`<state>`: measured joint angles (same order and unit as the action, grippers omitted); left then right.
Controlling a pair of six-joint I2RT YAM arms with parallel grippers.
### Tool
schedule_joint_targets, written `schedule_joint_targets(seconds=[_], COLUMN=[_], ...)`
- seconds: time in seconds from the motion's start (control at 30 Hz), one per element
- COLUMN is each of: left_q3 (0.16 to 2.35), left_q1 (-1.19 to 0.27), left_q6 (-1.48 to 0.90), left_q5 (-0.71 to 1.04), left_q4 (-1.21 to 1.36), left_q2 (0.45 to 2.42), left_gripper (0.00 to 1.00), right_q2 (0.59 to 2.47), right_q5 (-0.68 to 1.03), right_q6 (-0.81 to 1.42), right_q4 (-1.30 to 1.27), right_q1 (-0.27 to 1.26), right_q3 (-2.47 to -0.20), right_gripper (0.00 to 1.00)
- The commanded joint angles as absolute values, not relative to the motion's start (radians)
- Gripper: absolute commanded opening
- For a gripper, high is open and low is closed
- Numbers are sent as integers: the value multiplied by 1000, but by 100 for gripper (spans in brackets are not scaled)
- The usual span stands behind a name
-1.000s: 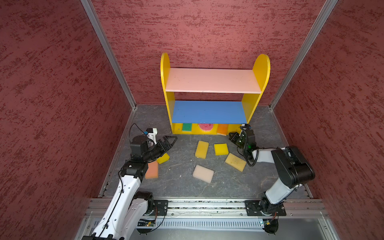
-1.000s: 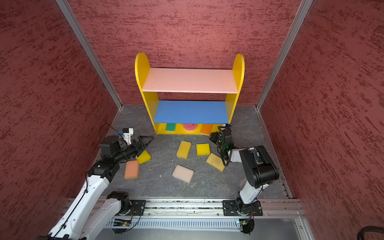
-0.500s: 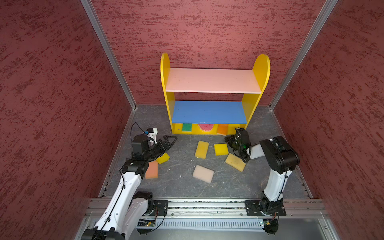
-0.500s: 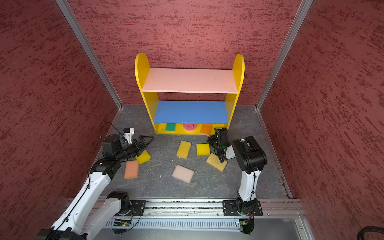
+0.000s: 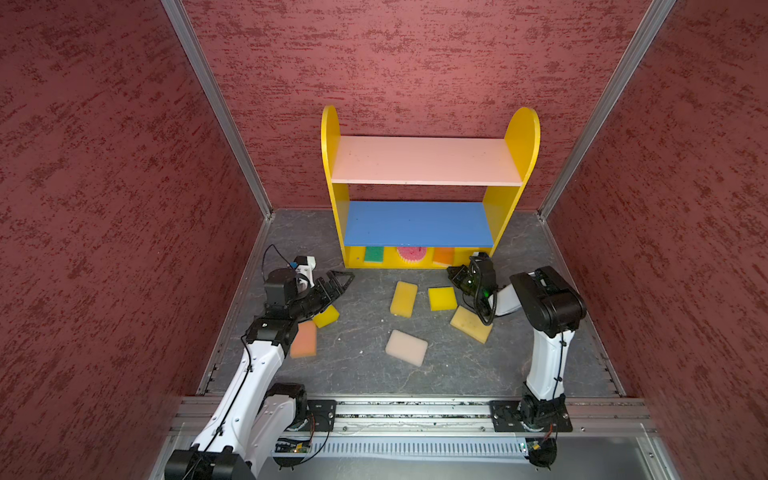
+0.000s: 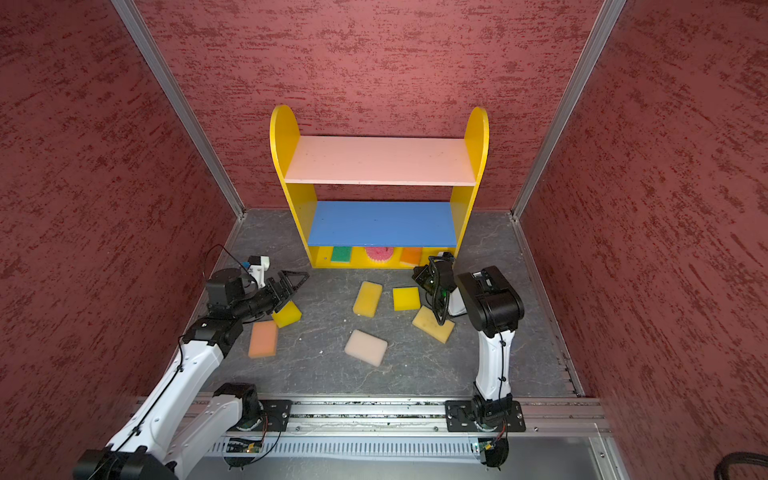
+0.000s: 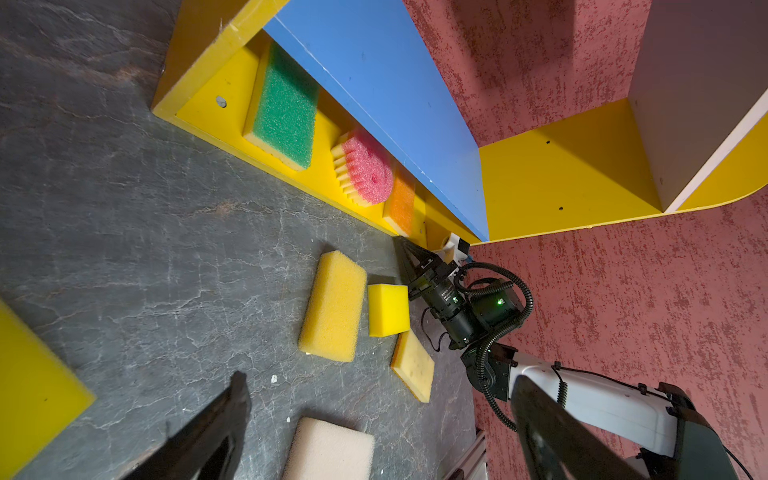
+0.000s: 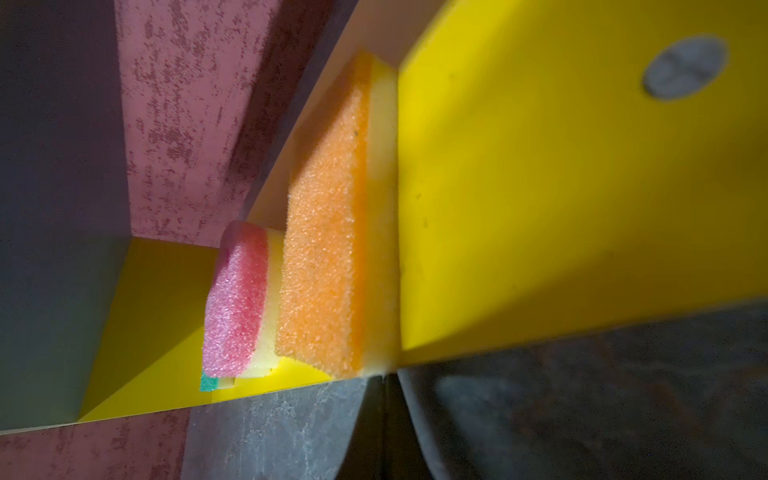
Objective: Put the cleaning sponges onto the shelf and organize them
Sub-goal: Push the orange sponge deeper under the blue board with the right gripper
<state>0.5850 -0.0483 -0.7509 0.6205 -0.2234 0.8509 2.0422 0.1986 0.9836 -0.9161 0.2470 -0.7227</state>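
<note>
**Item 1, left.** Left pincer (image 5: 345, 277): jaws spread wide, nothing held, above the bench (image 5: 357, 374). The yellow block (image 5: 327, 316) is partly hidden beneath it, with the peach sponge (image 5: 304, 338) just beside. Hazard: a skewed descent may shove either one away.

**Item 2, middle.** Golden sponge (image 5: 403, 298), yellow square (image 5: 442, 298), cream sponge (image 5: 406, 347) and tan sponge (image 5: 471, 324) lie loose, unshelved.

**Item 3, far.** The shelf (image 5: 515, 141) holds the green sponge (image 5: 374, 254), pink round sponge (image 5: 411, 255) and orange sponge (image 5: 444, 256) on its bottom board.

**Item 4, right.** Right pincer (image 7: 409, 253): closed, empty, near the shelf's right foot. Hazard: it may knock the shelf or dislodge the orange sponge.

Peach sponge (image 5: 305, 343) partly under left arm (image 5: 259, 365); green sponge (image 8: 208, 384) left of pink sponge (image 8: 237, 299).
</note>
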Motion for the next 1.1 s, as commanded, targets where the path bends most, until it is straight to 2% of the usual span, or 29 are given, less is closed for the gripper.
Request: schedule_joint_targets(seconds=[0.0,0.43,1.07], left_q3=[574,575,572], left_q1=[-37,-35,-34], left_q6=[-732,-739,-737], left_q5=[632,636,633], left_q4=[-206,-197,-187], left_q2=[849,863,877], left_gripper=[97,97,98], right_q2=[2106,2043,2077], right_q5=[138,73,11], right_q6=[1040,1024,1041], right_q4=[-943,-923,-887], right_q1=[249,249,250], right_q3=[-696,-651,-691], right_gripper=[0,0,0])
